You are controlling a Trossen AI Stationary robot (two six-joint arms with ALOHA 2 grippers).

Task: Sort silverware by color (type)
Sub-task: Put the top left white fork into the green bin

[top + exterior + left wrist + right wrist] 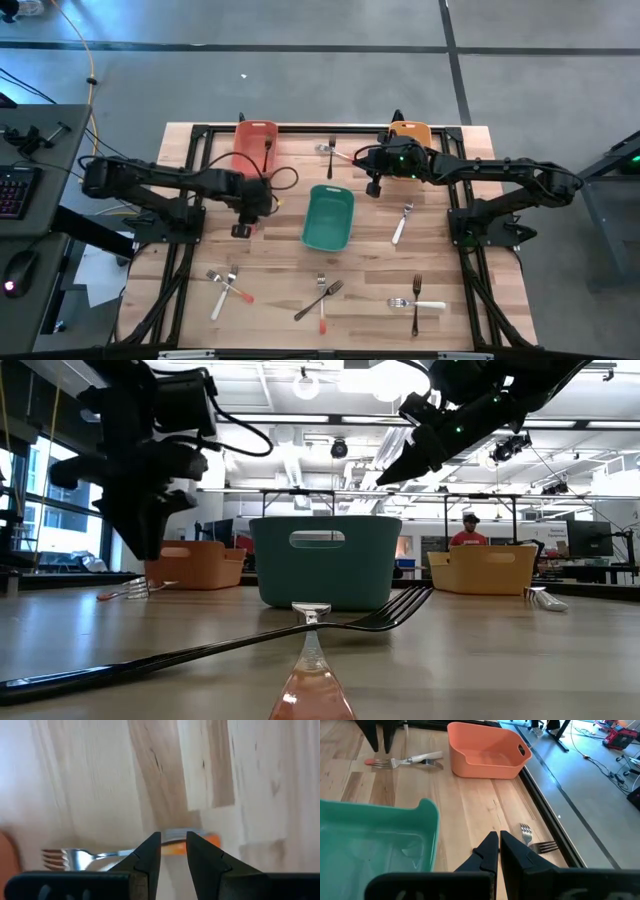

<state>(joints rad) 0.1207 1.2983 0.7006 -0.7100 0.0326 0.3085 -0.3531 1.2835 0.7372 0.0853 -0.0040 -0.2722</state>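
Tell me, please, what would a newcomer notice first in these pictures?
First, the teal bin at the table's centre, with the salmon bin and orange bin behind it. Next, forks scattered along the near edge. The left tool hangs beside the salmon bin, its tips astride an orange-handled fork.

The left gripper (173, 851) hid the mid-handle of an orange-handled fork (75, 856); whether its fingers touched that handle could not be determined. The frame edge cut off a pale red handle (312, 695) in the low view.
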